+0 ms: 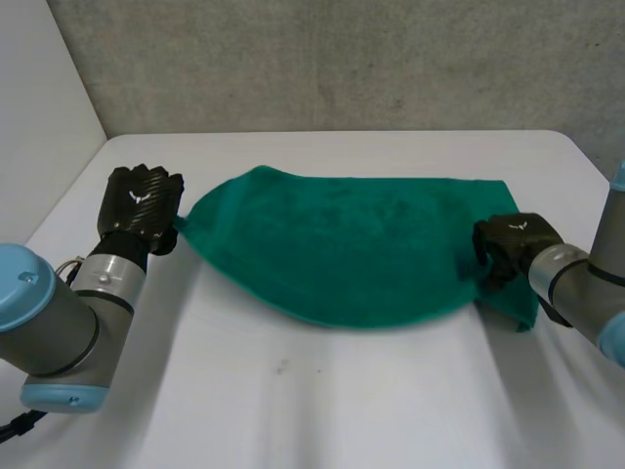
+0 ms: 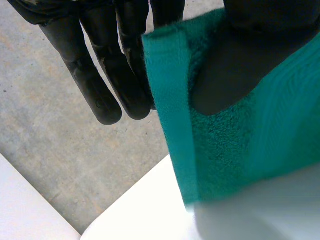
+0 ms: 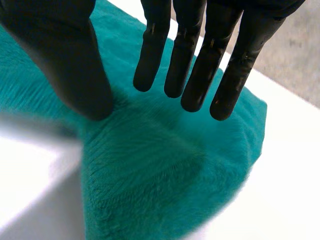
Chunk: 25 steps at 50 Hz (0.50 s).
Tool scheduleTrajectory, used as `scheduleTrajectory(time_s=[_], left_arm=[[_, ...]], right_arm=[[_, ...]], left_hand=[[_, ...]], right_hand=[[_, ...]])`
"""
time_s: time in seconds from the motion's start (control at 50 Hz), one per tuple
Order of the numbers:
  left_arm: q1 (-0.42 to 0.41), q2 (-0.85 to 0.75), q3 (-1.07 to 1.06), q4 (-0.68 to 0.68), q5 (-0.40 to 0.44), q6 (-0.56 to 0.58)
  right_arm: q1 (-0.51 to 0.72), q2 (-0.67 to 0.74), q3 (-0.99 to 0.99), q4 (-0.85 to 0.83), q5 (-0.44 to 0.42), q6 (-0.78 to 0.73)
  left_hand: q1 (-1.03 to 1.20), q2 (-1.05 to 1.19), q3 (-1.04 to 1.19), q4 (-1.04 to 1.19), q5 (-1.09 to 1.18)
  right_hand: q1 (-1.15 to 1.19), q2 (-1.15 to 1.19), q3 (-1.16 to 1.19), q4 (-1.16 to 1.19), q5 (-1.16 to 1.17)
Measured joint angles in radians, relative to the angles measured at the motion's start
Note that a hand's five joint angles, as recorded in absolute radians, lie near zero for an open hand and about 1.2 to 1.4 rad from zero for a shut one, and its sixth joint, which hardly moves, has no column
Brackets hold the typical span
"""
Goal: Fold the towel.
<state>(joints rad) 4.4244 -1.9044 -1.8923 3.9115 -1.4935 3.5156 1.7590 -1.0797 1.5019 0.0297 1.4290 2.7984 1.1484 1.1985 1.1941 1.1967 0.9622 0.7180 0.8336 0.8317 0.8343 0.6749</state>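
A green towel (image 1: 342, 249) lies spread out on the white table (image 1: 322, 401), its rounded front edge toward me. My left hand (image 1: 142, 207) is at the towel's left corner. In the left wrist view its thumb (image 2: 235, 60) presses the towel's hem (image 2: 170, 100) against the fingers (image 2: 100, 85), so the corner is pinched and lifted slightly. My right hand (image 1: 510, 244) is at the towel's right end, near its front corner. There the fingers (image 3: 200, 60) are straight and the thumb (image 3: 75, 65) stands apart, just over the towel (image 3: 165, 165), with no cloth between them.
A grey wall (image 1: 342, 59) runs behind the table's far edge, and a white panel (image 1: 39, 88) stands at the left. Bare table lies in front of the towel between my two arms.
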Motion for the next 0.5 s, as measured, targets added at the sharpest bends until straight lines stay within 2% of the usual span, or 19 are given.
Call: scheduleTrajectory(time_s=[0.14,0.38,0.5], left_arm=[[0.005,0.045,-0.017,-0.006,-0.004,-0.002],[0.018,0.067,-0.024,-0.028,-0.007,-0.002],[0.022,0.066,-0.025,-0.046,-0.006,-0.002]], right_arm=[[-0.048,-0.018,0.076,-0.012,0.002,0.097],[-0.120,-0.054,0.192,-0.072,0.001,0.093],[-0.171,-0.142,0.271,-0.083,-0.072,0.022]], left_hand=[[0.000,0.000,0.000,0.000,0.000],[0.000,0.000,0.000,0.000,0.000],[0.000,0.000,0.000,0.000,0.000]], right_hand=[[-0.232,-0.276,-0.281,-0.282,-0.291],[-0.251,-0.305,-0.306,-0.310,-0.327],[-0.251,-0.305,-0.306,-0.310,-0.327]])
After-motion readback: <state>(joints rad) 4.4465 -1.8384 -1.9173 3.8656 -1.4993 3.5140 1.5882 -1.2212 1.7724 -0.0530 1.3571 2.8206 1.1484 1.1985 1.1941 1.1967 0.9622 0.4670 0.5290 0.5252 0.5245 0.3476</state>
